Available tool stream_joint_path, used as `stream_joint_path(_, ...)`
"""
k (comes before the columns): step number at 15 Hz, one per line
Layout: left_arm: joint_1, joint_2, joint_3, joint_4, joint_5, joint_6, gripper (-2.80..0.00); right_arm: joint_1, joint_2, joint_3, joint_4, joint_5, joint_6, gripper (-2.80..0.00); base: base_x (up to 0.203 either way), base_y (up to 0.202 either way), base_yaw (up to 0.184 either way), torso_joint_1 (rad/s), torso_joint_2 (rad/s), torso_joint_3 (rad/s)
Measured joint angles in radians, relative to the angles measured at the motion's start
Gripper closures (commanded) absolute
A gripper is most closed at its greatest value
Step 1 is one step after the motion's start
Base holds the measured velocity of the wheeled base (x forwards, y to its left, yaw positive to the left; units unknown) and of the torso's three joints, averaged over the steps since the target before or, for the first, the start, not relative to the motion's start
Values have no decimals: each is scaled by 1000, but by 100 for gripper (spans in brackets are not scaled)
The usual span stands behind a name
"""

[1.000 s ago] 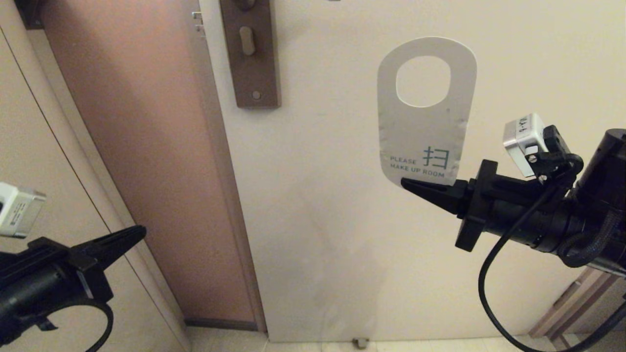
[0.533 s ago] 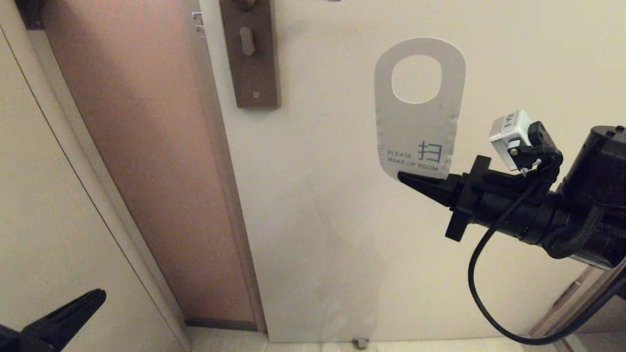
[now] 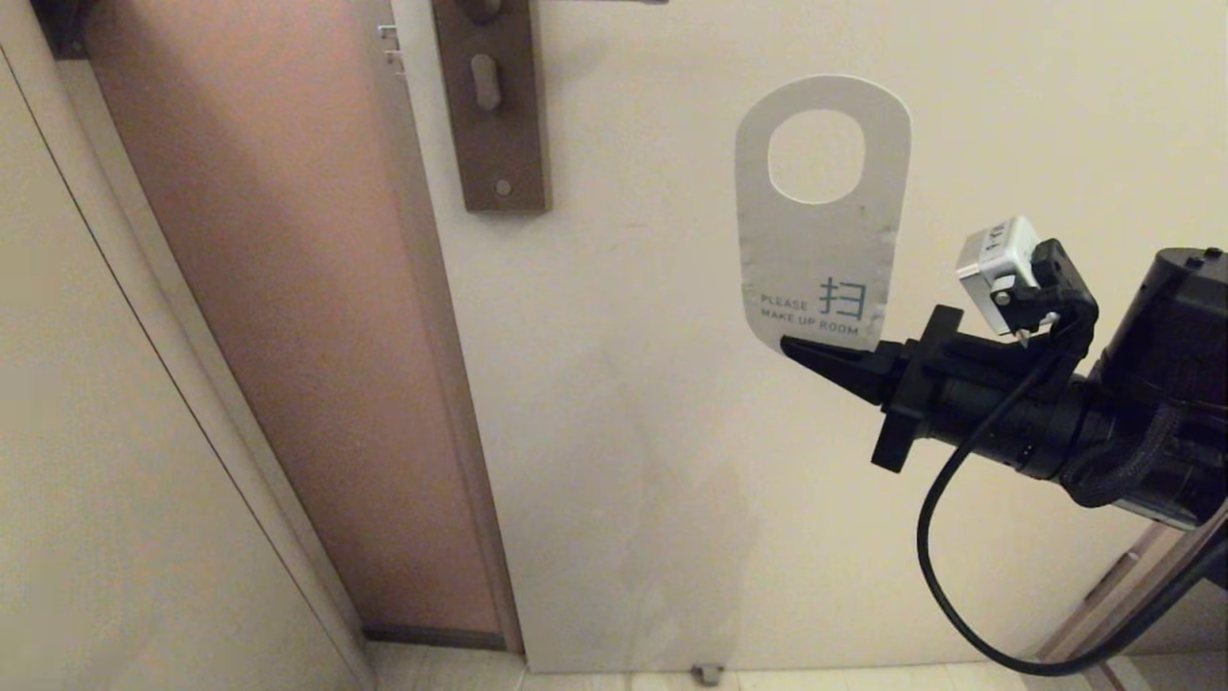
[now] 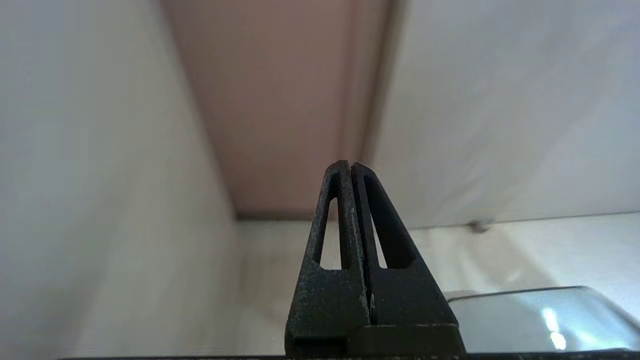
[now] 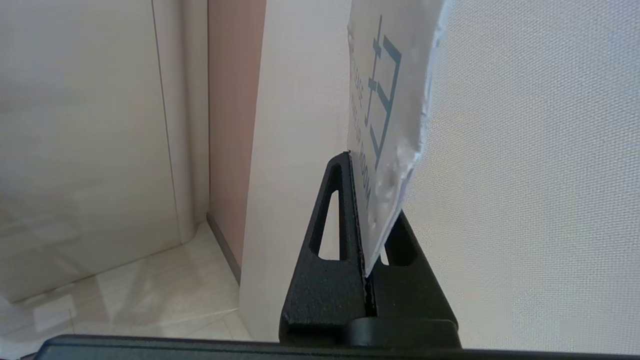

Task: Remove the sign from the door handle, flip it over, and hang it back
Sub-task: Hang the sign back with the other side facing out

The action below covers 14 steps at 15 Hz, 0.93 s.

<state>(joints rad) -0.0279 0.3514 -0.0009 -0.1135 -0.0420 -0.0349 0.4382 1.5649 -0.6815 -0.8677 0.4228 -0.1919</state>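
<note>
door handle point(image 3: 491, 101) top cropped

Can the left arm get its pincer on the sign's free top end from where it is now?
Probably not yet. The left pincer is shut and out of the head view, while the sign stands far right, held in the right pincer. Nothing blocks the way.

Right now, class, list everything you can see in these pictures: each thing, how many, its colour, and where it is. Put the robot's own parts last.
Sign: one, white face with teal "PLEASE MAKE UP ROOM", held upright in front of the door, off the handle.
Handle backplate: one, dark brown, upper door near its edge; lever cut off at the top.
Door: one, cream, centre.
Latch bolts: small, silver, on the door edge.
Floor: pale tiles, below.
Right gripper: black, shut on the sign's bottom edge.
Left gripper: black, shut, empty, seen only in its wrist view.
</note>
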Motion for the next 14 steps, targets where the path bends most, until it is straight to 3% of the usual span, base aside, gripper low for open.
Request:
stream_joint_path(2, 0, -88, 0, 61, 19, -3, 0, 0, 1, 1, 0, 0, 0, 0, 0, 0, 0, 0, 0, 0)
stream_joint_path(6, 14, -235, -5, 78, 34, 2, 0, 0, 4, 2, 0, 0, -1, 0, 0, 0, 0, 0, 0, 0)
stream_joint_path(8, 20, -301, -4, 105, 78, 27, 0, 0, 5, 2, 0, 0, -1, 0, 0, 0, 0, 0, 0, 0)
stream_joint_path(10, 24, -331, -2, 112, 74, 63, 0, 0, 3, 3, -3, 0, -2, 0, 0, 0, 0, 0, 0, 0)
stream_joint_path(14, 25, -349, -3, 119, 72, 75, 0, 1, 3, 7, -13, 1, -2, 0, 0, 0, 0, 0, 0, 0)
